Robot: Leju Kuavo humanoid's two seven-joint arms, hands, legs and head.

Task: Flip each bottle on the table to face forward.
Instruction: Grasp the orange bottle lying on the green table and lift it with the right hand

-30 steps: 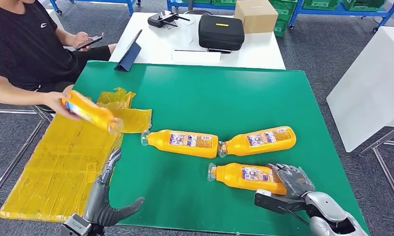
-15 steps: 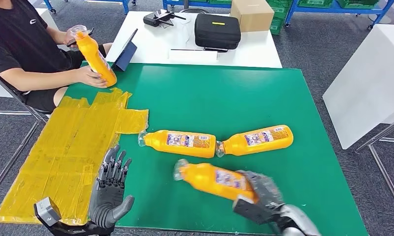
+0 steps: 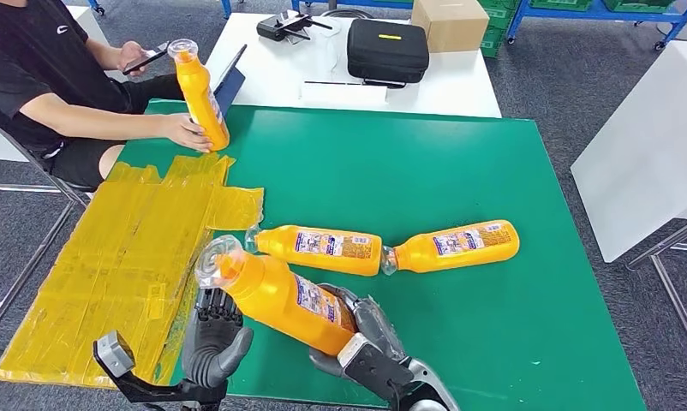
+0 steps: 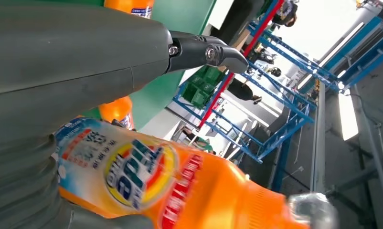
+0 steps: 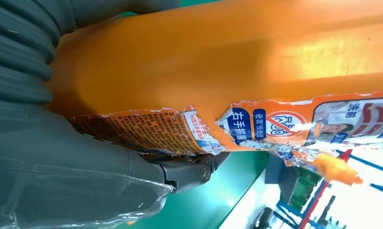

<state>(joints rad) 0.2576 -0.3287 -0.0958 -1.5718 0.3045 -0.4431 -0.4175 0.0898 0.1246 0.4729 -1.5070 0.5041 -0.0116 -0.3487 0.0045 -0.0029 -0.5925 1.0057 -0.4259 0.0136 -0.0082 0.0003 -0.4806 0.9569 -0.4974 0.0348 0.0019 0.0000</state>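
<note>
The right hand (image 3: pixel 366 338) grips the base end of one orange bottle (image 3: pixel 276 295) and holds it lifted and tilted above the near edge of the green table (image 3: pixel 460 163), cap end pointing toward the table's left edge. The left hand (image 3: pixel 213 336) stands just under the bottle's neck with fingers raised; whether it touches or holds the bottle cannot be settled from these views, though the left wrist view shows the label face close against it. The step in hand appears to be the turning of this bottle, possibly a pass between hands. The next move calls for bringing the left hand in against it to take it from the right hand without knocking the others. Count: four bottles in all, one held by the robot, two lying end to end (image 3: pixel 321 249) (image 3: pixel 453 246) at mid-table, and one held upright by a seated person (image 3: pixel 200 94) at the far left corner.
</note>
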